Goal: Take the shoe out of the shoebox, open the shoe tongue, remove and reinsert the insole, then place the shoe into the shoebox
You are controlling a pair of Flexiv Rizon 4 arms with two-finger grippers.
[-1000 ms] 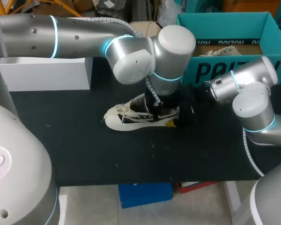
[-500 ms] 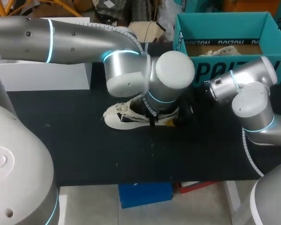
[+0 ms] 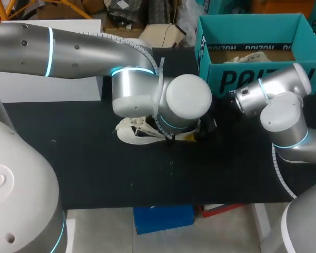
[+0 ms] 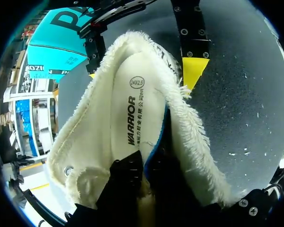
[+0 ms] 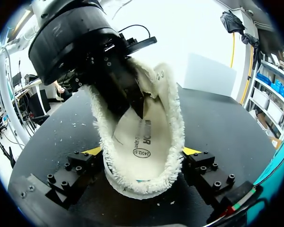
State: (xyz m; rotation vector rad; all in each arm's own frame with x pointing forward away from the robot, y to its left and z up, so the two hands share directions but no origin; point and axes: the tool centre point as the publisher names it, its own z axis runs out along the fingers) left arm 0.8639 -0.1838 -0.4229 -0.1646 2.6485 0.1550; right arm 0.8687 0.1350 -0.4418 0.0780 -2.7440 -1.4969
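on the table (image 3: 95,174), left arm (image 3: 147,89) has shifted over shoe (image 3: 134,132).

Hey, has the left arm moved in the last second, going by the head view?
Yes. The left arm has come away from the shoebox toward the table's near edge, covering more of the shoe.

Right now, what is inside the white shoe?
A white insole lies in the shoe, with the left end effector in there too. The toe end is hidden behind it.
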